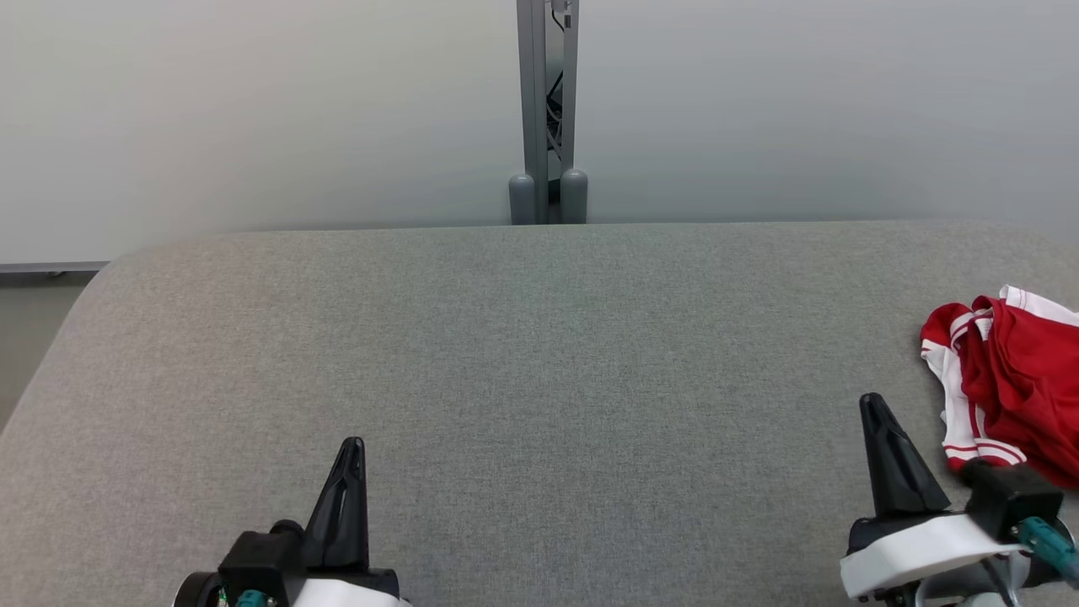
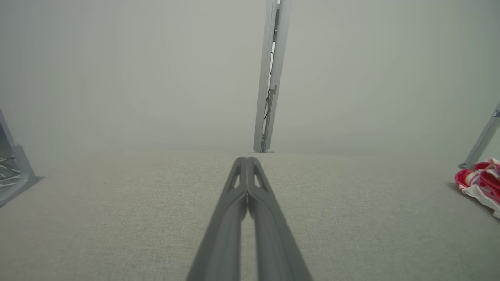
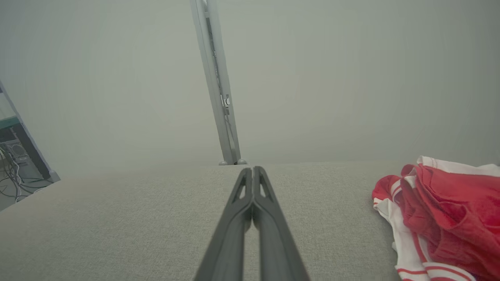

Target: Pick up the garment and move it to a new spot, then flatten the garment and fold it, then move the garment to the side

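Note:
The garment is a crumpled red piece with white stripes, lying in a heap at the right edge of the grey table. It also lies at the far right of the left wrist view as the garment, and on the right of the right wrist view as the garment. My right gripper is shut and empty, just left of the garment and apart from it; in its own view the right gripper has its fingers pressed together. My left gripper is shut and empty at the lower left, seen closed in its own view.
A grey metal post stands behind the table's far edge against a pale wall. The table's rounded left corner drops to the floor. Cables and equipment sit at the left beyond the table.

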You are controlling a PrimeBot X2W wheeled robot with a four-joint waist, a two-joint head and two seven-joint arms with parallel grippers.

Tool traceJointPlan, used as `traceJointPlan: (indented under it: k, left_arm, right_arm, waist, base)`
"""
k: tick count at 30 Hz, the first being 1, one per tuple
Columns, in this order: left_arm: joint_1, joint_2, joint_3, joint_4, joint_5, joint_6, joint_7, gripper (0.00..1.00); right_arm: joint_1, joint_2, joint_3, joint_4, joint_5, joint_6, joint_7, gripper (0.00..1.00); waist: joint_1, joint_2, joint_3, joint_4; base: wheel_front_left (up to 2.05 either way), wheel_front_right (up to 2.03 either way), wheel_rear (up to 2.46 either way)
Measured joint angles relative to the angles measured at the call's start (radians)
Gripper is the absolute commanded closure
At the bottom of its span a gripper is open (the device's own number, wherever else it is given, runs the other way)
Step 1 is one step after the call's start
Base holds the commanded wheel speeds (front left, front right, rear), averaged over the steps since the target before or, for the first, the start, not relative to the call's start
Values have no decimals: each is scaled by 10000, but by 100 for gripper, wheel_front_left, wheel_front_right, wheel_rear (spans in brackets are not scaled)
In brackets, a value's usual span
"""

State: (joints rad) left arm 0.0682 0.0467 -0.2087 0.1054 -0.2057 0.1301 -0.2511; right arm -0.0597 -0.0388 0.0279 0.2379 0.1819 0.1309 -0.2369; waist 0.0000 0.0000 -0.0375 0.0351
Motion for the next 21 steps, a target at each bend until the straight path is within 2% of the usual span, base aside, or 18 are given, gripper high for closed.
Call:
traceJointPlan:
  k: [21]
  left_arm:
    - [-658,33,176,717,-3933,-727,614,100]
  right_arm:
    - [8,-6,-930,-105,3824,0,1231,100]
  waist:
    - [0,0,69,-59]
  base:
    - [0,0,0]
